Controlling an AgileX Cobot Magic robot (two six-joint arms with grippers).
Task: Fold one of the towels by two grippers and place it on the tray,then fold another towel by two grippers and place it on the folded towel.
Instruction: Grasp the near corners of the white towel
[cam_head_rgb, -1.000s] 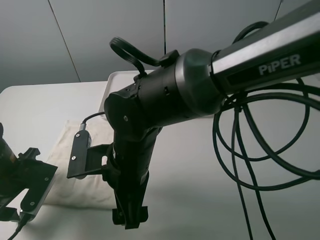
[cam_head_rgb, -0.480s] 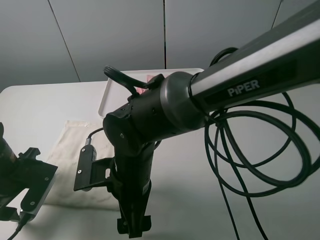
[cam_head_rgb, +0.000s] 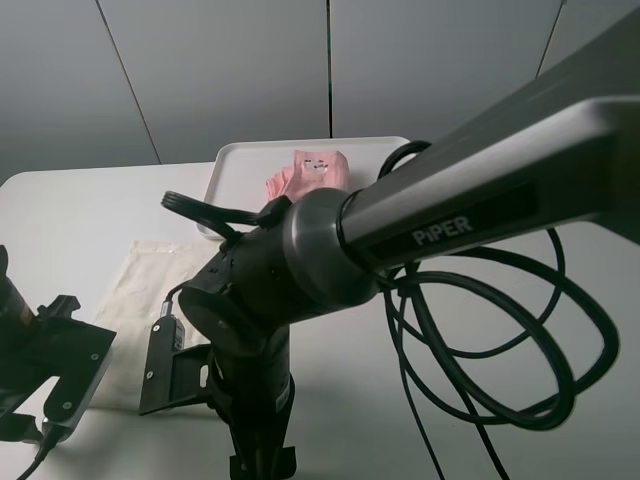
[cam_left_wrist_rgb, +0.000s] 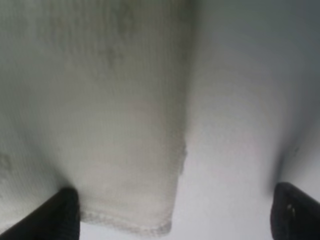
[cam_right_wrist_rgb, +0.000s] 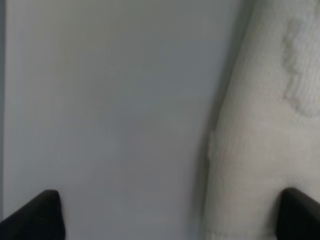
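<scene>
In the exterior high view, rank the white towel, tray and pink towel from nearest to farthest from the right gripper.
1. White towel, just left of the right gripper.
2. Tray, its near rim farther back.
3. Pink towel, lying in it, beyond that rim.

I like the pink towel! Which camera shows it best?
The exterior high view: the pink towel lies on the tray, in plain sight. Both wrist views show only the cream towel and the table, no pink at all.

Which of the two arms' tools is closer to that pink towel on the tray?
Probably the right. The right tool hovers at the cream towel's edge on the tray's side; the left tool hovers at its opposite corner, farther from the pink towel.
</scene>
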